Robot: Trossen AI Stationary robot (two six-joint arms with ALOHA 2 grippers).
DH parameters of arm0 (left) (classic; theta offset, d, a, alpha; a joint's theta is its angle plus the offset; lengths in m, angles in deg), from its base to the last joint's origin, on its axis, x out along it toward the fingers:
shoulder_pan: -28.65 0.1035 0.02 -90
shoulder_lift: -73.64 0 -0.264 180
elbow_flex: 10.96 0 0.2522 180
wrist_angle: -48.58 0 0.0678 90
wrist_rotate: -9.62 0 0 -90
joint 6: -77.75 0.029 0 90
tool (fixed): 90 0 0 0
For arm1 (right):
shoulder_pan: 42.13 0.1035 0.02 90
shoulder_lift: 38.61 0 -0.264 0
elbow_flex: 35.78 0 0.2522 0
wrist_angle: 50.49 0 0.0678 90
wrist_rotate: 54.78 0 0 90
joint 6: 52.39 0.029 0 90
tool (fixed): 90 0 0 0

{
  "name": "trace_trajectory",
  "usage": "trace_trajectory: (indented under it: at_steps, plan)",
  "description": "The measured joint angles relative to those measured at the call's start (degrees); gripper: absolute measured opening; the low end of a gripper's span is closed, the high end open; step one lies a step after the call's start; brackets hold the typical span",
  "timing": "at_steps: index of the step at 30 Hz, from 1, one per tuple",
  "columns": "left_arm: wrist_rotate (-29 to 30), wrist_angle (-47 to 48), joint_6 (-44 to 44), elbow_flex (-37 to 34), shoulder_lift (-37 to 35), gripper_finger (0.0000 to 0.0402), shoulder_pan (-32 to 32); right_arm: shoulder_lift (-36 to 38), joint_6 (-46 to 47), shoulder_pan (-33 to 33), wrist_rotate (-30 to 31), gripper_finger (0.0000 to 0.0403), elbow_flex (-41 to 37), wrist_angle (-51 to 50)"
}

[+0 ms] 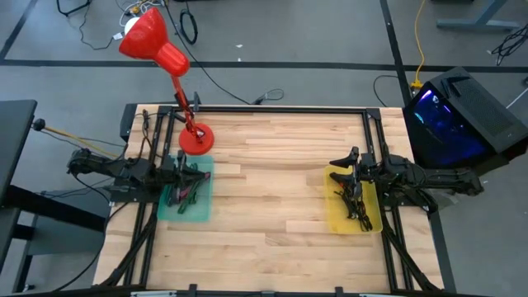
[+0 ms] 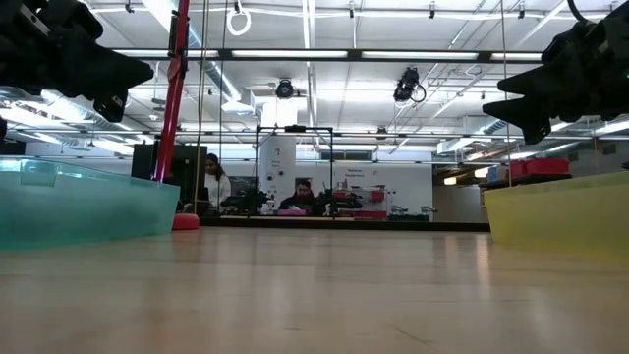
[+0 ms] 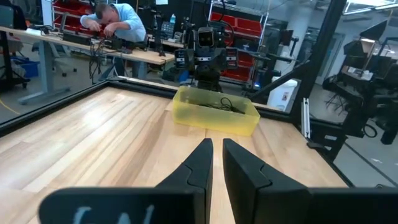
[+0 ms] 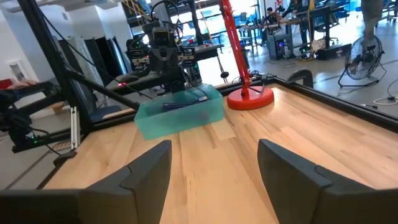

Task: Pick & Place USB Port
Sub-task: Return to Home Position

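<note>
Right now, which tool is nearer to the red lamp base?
Left. The left tool is over the teal bin beside the lamp base; the right tool is over the yellow bin opposite.

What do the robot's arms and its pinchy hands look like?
Both arms are dark, nearly black, and built from chunky jointed pieces: the left arm and the right arm. Each ends in a two-finger gripper. The left gripper has black wedge fingers that narrow to thin tips. The right gripper has the same angular black fingers. I see some white writing at the base of one of the left gripper's fingers.
</note>
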State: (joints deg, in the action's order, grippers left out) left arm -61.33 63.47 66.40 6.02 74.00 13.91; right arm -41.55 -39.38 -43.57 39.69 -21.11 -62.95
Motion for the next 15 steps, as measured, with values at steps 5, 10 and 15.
trace_trajectory:
  at_steps: [5,10,15]
  plan:
    - [0.03,-0.04,0.0,0.0,0.0,0.0042,0.42,0.0,0.0,0.0,0.0,0.0241,0.0,0.02]
    - [-0.26,-0.04,-0.02,0.0,-0.28,0.0042,1.5,0.0,0.0,0.0,0.0,0.0241,0.0,0.0]
    - [-0.87,-0.13,-0.02,0.0,-0.33,0.0042,6.6,0.0,0.0,0.01,0.0,0.0241,0.0,0.02]
